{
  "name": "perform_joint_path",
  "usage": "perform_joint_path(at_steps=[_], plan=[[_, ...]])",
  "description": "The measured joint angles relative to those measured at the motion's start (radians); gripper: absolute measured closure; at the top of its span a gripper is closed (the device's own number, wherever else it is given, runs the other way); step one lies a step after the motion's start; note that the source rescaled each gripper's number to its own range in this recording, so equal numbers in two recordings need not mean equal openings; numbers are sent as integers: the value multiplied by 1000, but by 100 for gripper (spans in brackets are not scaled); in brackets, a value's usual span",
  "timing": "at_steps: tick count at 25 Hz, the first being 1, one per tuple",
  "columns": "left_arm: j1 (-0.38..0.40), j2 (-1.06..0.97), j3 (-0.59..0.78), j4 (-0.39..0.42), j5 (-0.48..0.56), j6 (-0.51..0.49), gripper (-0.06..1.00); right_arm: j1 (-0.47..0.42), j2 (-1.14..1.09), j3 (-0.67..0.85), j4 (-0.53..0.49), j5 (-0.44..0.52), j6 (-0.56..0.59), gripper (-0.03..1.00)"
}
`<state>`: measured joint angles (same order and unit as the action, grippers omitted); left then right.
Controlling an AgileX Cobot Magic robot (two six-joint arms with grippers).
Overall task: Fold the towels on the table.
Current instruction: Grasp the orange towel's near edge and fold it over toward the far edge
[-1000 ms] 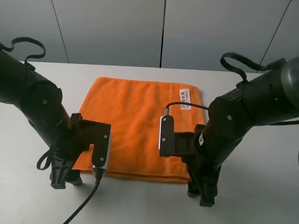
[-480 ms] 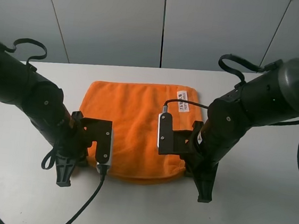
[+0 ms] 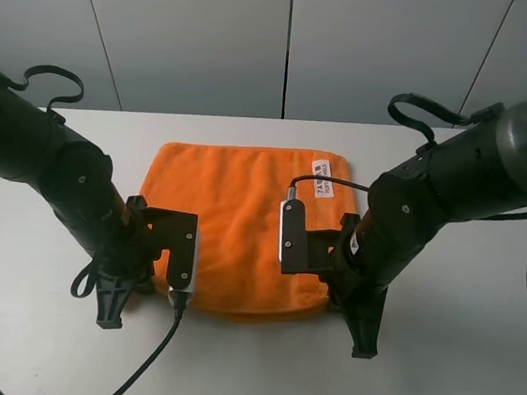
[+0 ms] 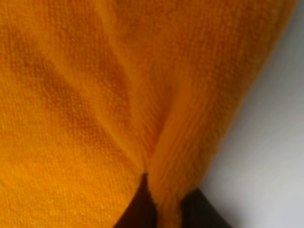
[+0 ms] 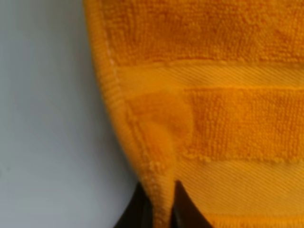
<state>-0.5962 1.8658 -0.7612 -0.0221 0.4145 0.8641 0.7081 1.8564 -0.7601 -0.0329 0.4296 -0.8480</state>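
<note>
The orange towel (image 3: 232,223) lies on the white table (image 3: 472,370), its white label (image 3: 324,181) at the far right corner. My left gripper (image 3: 110,317) is at the towel's near left corner and my right gripper (image 3: 364,346) at its near right corner. In the left wrist view the left gripper (image 4: 166,211) is shut with a fold of orange terry cloth (image 4: 95,95) pinched between its dark fingers. The right wrist view shows the right gripper (image 5: 161,211) shut on the towel's hemmed edge (image 5: 156,142) beside the woven border band. The near edge is bunched and rounded.
A black cable (image 3: 144,366) trails from the left wrist camera (image 3: 180,269) over the table's front. Another cable (image 3: 327,180) loops from the right wrist camera (image 3: 289,238) over the towel. Grey wall panels (image 3: 289,40) stand behind the table's far edge.
Both grippers have shut on the towel's near corners. The near edge, flat and straight before, is now gathered and slightly raised, and the towel looks wrinkled and shorter.
</note>
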Motion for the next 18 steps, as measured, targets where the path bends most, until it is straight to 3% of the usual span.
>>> perform_joint_path(at_steps=[7,13,18], plan=[[-2,-177,18,7,118,4,94,0,-72,0,-41,41,-2,96],[-2,-250,18,89,120,-6,94,0,-100,-43,-85,124,3,96],[-2,-255,18,207,127,-107,94,0,-100,-151,-120,215,11,96]])
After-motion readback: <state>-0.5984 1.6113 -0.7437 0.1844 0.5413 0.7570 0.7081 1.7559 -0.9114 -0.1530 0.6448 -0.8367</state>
